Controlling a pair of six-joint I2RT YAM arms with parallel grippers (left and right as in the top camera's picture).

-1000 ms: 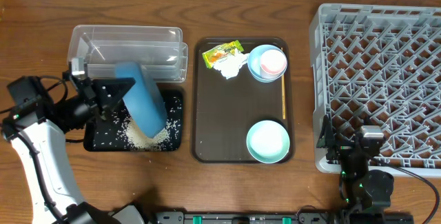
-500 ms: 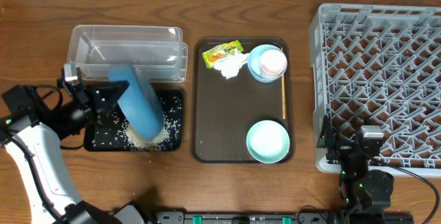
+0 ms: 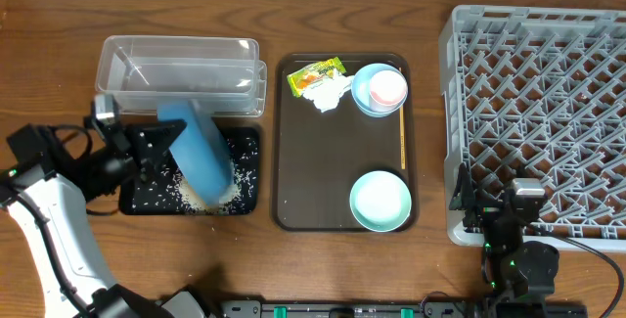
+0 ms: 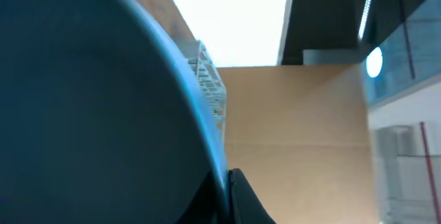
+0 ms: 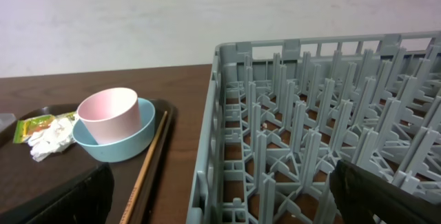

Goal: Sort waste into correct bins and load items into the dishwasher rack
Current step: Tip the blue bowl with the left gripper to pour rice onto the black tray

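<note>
The left tool (image 3: 159, 148) was closed on the rim of the dark-blue bowl (image 3: 201, 157), holding it tipped steeply on its side over the black tray (image 3: 137, 199) toward the table's left edge. The bowl's lower edge hung just above, or perhaps touching, a small heap of rice (image 3: 213, 197) at the tray's front right corner, and more grains lay scattered over the tray. In the left wrist view the bowl (image 4: 89, 107) filled much of the left side of the picture, dark and blurred.

The clear tub (image 3: 181, 42) stood just behind the black tray, toward the table's far edge; nothing could be made out inside it.

The brown serving tray (image 3: 313, 171) sat at the middle of the table. At its far end lay the snack wrapper (image 3: 315, 71) with the crumpled tissue (image 3: 329, 93) touching it. Beside them the pink cup (image 3: 387, 87) stood inside the light-blue bowl (image 3: 362, 98). The mint-green bowl (image 3: 380, 201) rested at the tray's front right corner, and the chopstick (image 3: 402, 137) lay along its right side.

The dishwasher rack (image 3: 548, 113) filled the table's right end, with none of the dishes in it. The right tool (image 3: 489, 215) stood wide open and held nothing, at the rack's front left corner, near the table's front edge.
</note>
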